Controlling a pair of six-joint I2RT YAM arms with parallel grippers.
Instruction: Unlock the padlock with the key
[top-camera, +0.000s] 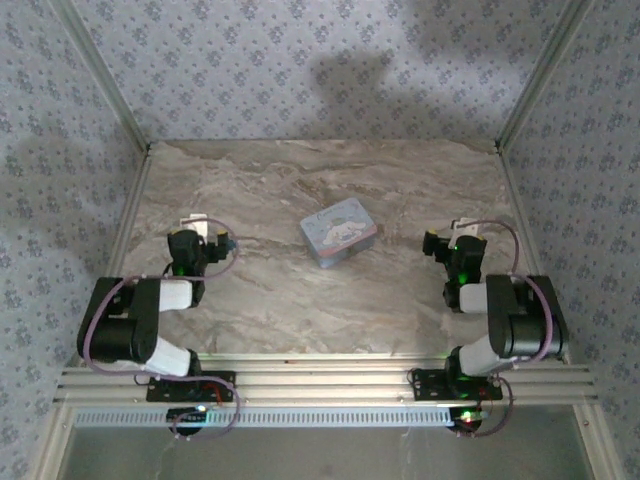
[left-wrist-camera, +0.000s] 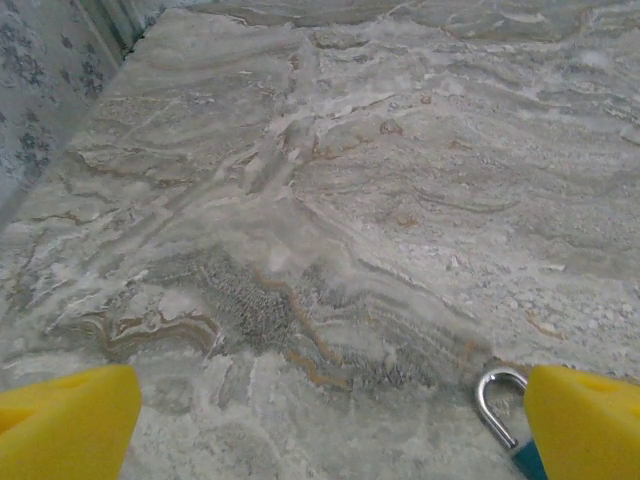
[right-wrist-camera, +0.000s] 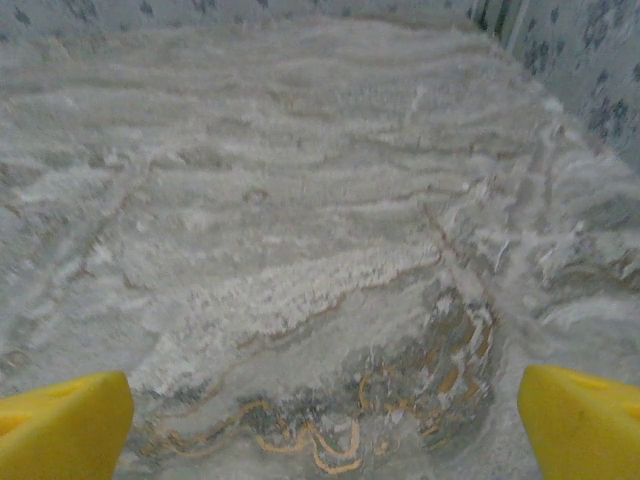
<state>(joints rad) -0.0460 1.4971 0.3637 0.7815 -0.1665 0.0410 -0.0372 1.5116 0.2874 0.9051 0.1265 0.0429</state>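
One container: a pale blue-grey rectangular tin (top-camera: 338, 232) with a cartoon lid, lying on the grey-and-tan marble-patterned tabletop (top-camera: 300, 175). We record its lid as shut, so we cannot tell what is inside.

One task item: a small padlock (left-wrist-camera: 525, 462) with a curved silver shackle and a dark bluish body. It lies flat on the tabletop, well apart from the tin on the tin's left.

Two grippers, both with yellow fingertips:
- Left gripper (left-wrist-camera: 328, 425), left of the tin, fingers spread wide and holding nothing. In its wrist view we see the padlock's shackle in the gap, just beside the finger (left-wrist-camera: 590, 420) at the right edge. That finger hides most of the lock's body, and we cannot tell whether the two touch. The other finger is well apart from the lock.
- Right gripper (right-wrist-camera: 325, 425), right of the tin, fingers likewise wide apart with only marble between them, well away from the padlock.

Surroundings: blue-grey floral-patterned wall panels (top-camera: 300, 60) enclose the tabletop behind the tin and on both sides of it. Two black arm bases sit on an aluminium rail (top-camera: 320, 385) on the tin's near side.
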